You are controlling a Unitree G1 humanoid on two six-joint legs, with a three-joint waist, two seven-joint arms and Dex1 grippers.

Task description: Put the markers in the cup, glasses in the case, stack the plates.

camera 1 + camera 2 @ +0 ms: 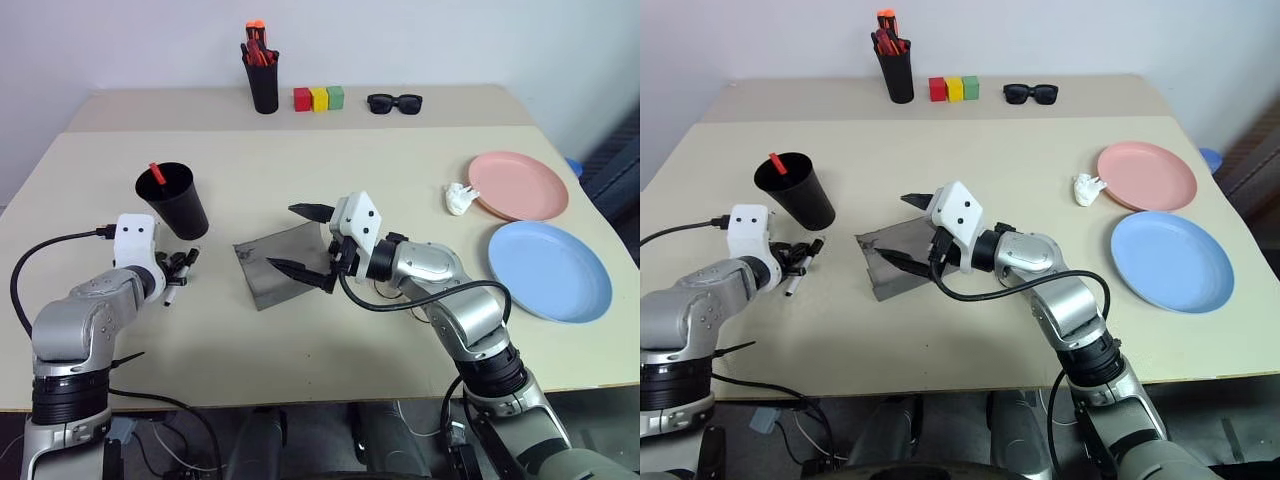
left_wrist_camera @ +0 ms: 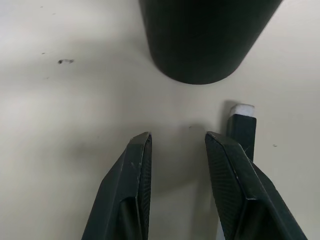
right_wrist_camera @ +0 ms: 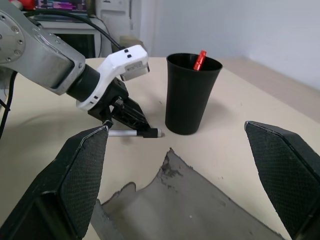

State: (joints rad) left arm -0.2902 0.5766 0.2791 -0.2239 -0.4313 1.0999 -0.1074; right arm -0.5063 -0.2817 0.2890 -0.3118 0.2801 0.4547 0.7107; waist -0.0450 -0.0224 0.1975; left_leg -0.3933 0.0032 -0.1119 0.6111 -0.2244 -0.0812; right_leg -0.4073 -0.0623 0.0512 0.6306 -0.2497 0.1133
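Black fingers of my left gripper (image 2: 177,175) sit nearest me, low over the table (image 1: 330,350), parted by a narrow gap with nothing between them. The white-bodied marker (image 1: 177,285) lies on the table just outside one finger, its black cap (image 2: 243,131) pointing toward the cup (image 1: 176,201). I see the red-capped marker (image 1: 156,173) already standing inside that cup, which sits just beyond the left gripper.

My right gripper (image 1: 307,243) hovers over the grey case (image 1: 280,262) at the table's middle, fingers spread wide and holding nothing. The case looks open and flat under it. Something thin and dark lies under my right forearm (image 1: 385,293); I cannot tell whether it is the glasses.

Off to my right, the light blue plate (image 1: 550,270) and the salmon pink plate (image 1: 518,185) lie side by side, unstacked, with a small white object (image 1: 459,199) beside the pink one.

Farthest back stand a black holder of orange-red pens (image 1: 263,68), three coloured blocks (image 1: 318,98) and black sunglasses (image 1: 395,103).
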